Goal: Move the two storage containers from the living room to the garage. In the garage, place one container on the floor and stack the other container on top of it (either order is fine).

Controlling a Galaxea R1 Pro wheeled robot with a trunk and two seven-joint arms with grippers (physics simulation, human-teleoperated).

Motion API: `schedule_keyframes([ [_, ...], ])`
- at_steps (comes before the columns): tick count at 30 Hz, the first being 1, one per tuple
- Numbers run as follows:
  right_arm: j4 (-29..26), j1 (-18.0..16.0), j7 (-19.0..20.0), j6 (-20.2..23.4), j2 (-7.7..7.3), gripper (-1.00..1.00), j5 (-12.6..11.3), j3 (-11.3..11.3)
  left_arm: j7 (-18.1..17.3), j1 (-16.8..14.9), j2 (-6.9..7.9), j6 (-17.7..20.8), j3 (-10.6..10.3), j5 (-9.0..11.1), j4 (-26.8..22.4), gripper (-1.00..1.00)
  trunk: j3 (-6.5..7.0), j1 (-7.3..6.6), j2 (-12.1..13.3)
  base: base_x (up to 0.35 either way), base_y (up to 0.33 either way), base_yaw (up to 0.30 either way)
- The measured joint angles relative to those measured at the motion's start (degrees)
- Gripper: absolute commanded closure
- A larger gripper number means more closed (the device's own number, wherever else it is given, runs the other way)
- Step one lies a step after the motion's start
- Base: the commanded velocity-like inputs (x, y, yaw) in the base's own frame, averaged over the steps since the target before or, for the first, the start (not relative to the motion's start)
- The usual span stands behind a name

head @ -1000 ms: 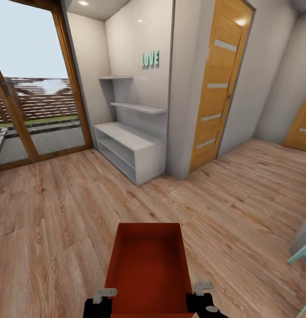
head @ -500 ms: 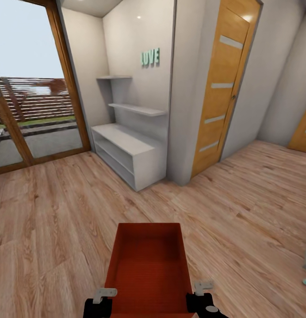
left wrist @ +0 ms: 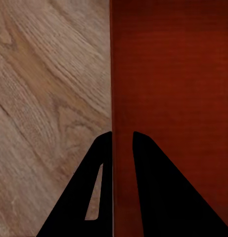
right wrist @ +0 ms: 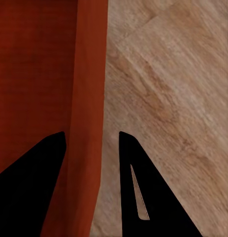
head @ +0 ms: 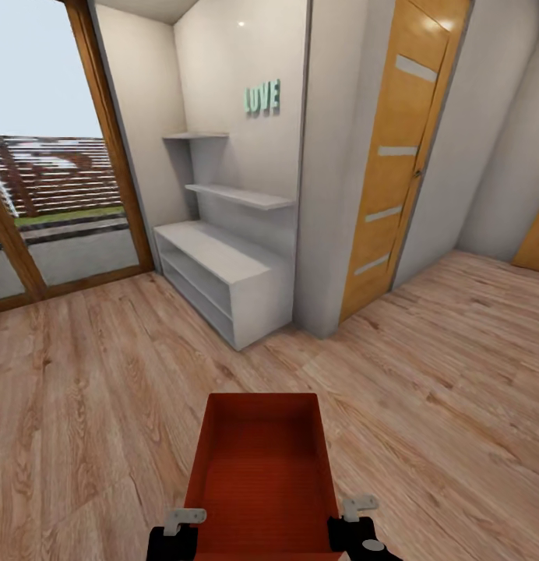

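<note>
Red-orange rectangular open-top storage container (head: 262, 475) hangs over light wood plank floor (head: 82, 405), left gripper (left wrist: 122, 140) and right gripper (right wrist: 92, 138) fingers each clamped on a side wall.

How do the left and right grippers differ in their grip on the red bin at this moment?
The left gripper has its fingers pinched tight on the red bin's left wall, with barely a gap between them. The right gripper straddles the right wall with its fingers set wider, and floor shows between the wall and the outer finger. Both straddle a side wall near the bin's near end, carrying it over wood planks.
</note>
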Motion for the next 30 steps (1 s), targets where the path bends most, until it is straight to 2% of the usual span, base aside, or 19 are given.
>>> schedule_keyframes([
  [15, 0.0, 0.0, 0.03, 0.0, 0.0, 1.0, -0.05, 0.0, -0.01, 0.0, 0.0, 0.0, 0.0, 0.01, 0.0, 1.0, 0.0, 0.0, 0.0, 0.347, 0.0, -0.093],
  [24, -0.02, 0.0, 0.02, 0.0, -0.01, 1.0, 0.0, -0.01, 0.0, -0.01, 0.0, -0.18, -0.08, 0.06, 0.02, 1.0, 0.0, 0.0, 0.0, 0.334, 0.0, -0.237],
  [30, -0.02, 0.0, 0.03, 0.0, -0.01, 1.0, 0.01, -0.01, 0.0, -0.01, 0.0, -0.33, -0.08, 0.01, 0.02, 1.0, 0.0, 0.03, 0.0, 0.084, 0.0, -0.263],
])
